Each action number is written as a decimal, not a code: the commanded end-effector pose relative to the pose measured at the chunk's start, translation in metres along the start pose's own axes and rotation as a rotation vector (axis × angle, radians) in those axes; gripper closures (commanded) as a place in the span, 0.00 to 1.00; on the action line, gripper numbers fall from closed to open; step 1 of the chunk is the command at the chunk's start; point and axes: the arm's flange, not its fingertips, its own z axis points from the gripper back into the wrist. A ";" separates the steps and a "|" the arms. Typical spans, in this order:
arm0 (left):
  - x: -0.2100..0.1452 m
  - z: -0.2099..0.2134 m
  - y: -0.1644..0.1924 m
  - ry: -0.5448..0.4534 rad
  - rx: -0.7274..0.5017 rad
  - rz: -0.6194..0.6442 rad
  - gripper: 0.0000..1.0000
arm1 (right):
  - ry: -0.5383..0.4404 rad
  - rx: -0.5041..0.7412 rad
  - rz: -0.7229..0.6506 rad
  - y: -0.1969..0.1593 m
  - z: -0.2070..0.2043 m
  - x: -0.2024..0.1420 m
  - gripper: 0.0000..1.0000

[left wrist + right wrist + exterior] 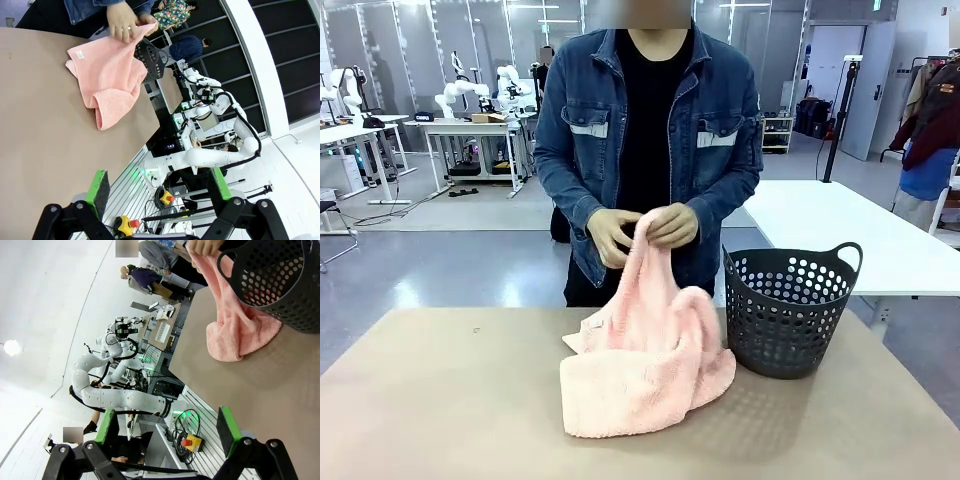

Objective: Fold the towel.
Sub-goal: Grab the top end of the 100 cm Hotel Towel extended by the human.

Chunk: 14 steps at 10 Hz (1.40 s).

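We see the towel (645, 370) in a loose, bunched heap near the middle of the worktop (440, 400). Its top corner is lifted toward 12 o'clock, where the person in a denim jacket (650, 130) stands at the far edge. One hand (610, 238) and the other hand (672, 225) pinch that raised corner together above the heap. The rest of the cloth lies on the surface, with a thick rolled fold along its near edge. At 3 o'clock of the towel stands the dark perforated basket (790, 310), upright, and the cloth touches its side.

In the left wrist view we find the left claw (159, 186) spread wide with nothing between its green pads (98, 186). The towel (107, 75) lies well away at about 11 o'clock.

The right claw (166, 426) is likewise wide and empty, with the towel (235, 330) far off at about 1 o'clock, beside the basket (280, 280).
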 end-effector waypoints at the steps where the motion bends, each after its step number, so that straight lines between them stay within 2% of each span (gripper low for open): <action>1: -0.002 0.001 0.002 0.007 -0.015 -0.010 0.00 | -0.007 0.014 0.003 0.003 0.001 0.002 0.00; 14: -0.002 0.001 0.002 0.007 -0.015 -0.010 0.00 | -0.007 0.014 0.003 0.003 0.001 0.002 0.00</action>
